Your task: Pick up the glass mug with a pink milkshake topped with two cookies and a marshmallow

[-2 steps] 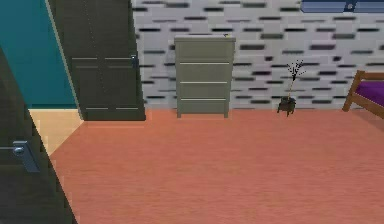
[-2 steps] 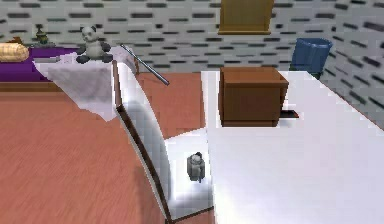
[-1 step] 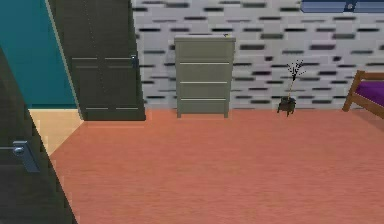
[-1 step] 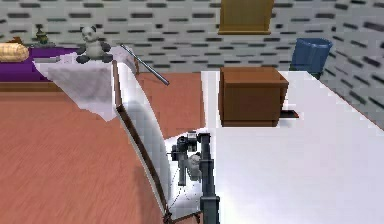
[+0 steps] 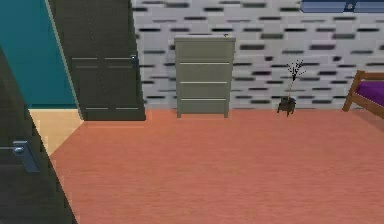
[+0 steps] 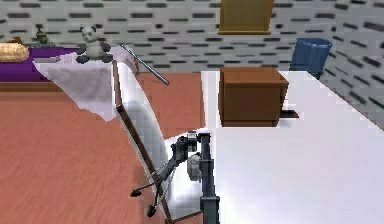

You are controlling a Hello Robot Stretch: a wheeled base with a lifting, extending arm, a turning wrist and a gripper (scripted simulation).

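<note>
I cannot tell where the milkshake mug is, so I judge the pick-up not yet begun. My pincer [image 6: 148,198] hangs at the white tabletop's [image 6: 300,160] edge; I cannot tell whether it holds anything. Finding, approaching and grasping remain.

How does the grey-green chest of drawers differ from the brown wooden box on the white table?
The grey-green chest of drawers is taller than wide; the brown wooden box is wider than tall. The chest shows drawer fronts; the box front looks plain. The chest stands on the red-brown floor; the box rests on the white table. Both are upright and square-edged.
</note>
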